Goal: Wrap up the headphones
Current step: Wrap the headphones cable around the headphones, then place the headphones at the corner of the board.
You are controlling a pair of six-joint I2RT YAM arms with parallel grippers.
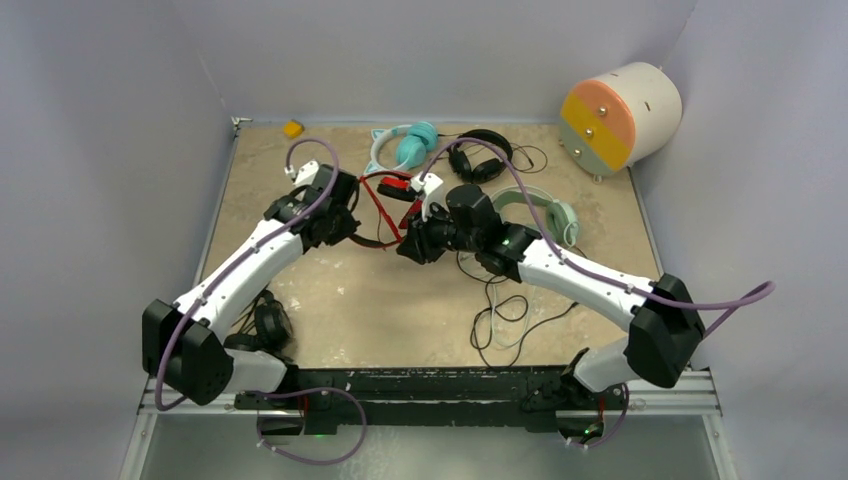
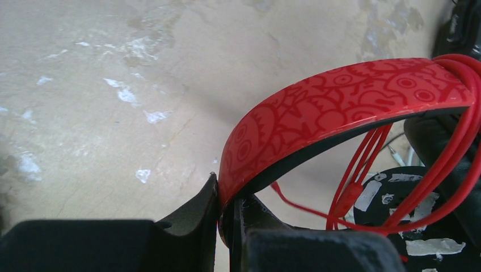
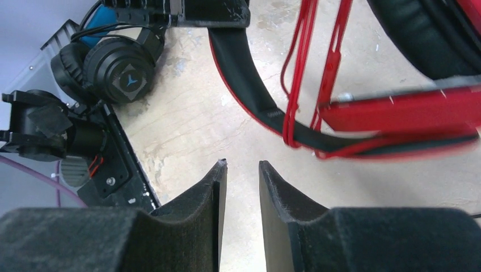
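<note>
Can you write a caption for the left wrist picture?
Left gripper clamps the red headphones by the band, cable wound over it.

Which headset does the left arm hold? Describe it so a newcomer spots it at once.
On the tan tabletop, look mid-table where the two arms meet: the left end effector is shut on the glossy red plastic headphones. Only this set is red, with a doodle-printed band and red cable looped round it; nearby sets are teal cat-eared, black and mint-green.
</note>
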